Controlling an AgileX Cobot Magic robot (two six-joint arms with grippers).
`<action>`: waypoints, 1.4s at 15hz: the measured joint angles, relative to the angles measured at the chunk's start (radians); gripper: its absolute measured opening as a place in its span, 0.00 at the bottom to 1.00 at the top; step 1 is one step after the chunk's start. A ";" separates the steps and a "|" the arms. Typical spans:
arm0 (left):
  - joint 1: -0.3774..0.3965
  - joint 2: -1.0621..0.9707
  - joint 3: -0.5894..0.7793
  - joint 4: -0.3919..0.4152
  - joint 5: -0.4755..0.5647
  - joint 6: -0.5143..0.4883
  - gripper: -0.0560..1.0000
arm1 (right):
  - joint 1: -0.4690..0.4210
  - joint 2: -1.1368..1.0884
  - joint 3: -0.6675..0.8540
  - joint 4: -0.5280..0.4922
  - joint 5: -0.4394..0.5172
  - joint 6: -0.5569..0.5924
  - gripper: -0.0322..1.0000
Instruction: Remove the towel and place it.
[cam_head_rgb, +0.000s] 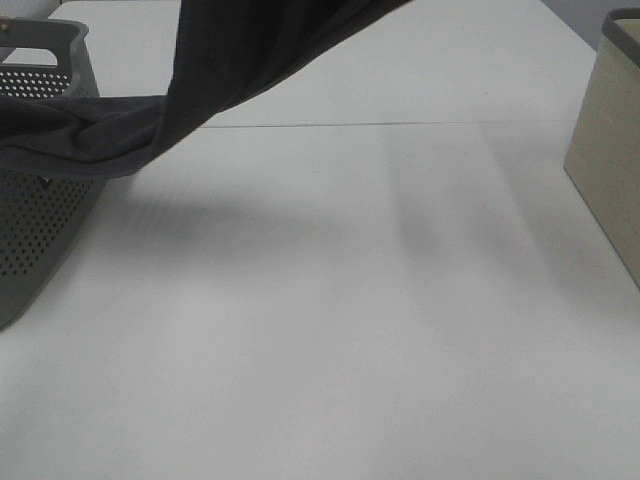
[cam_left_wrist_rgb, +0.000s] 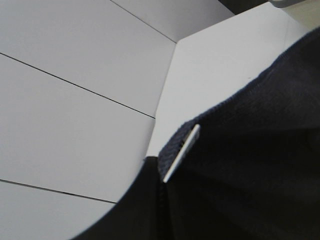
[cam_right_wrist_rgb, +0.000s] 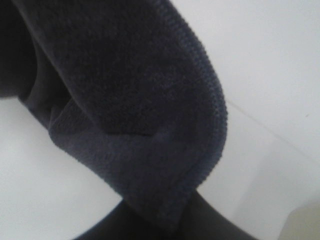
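The dark charcoal towel (cam_head_rgb: 250, 50) hangs in the air from above the top edge of the exterior high view. Its lower end hangs in front of the grey perforated basket (cam_head_rgb: 40, 40) at the left. Neither gripper shows in that view. In the left wrist view the towel (cam_left_wrist_rgb: 250, 150) fills the near side, hem and small white tag (cam_left_wrist_rgb: 181, 152) bunched right at the gripper, so the fingers are hidden. In the right wrist view a folded, hemmed corner of the towel (cam_right_wrist_rgb: 135, 90) likewise covers the fingers.
A beige fabric box (cam_head_rgb: 610, 150) with a dark rim stands at the right edge of the white table (cam_head_rgb: 350, 330). The basket stands at the table's far left. A seam runs across the table behind the middle.
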 joint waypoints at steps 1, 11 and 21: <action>0.000 0.000 0.000 0.024 -0.033 0.000 0.05 | 0.000 0.015 -0.065 -0.039 0.002 0.010 0.04; 0.176 0.029 0.000 0.051 -0.453 -0.176 0.05 | 0.000 0.084 -0.260 -0.419 -0.198 0.076 0.04; 0.297 0.131 0.000 0.092 -0.778 -0.180 0.05 | 0.000 0.251 -0.427 -0.596 -0.466 0.201 0.04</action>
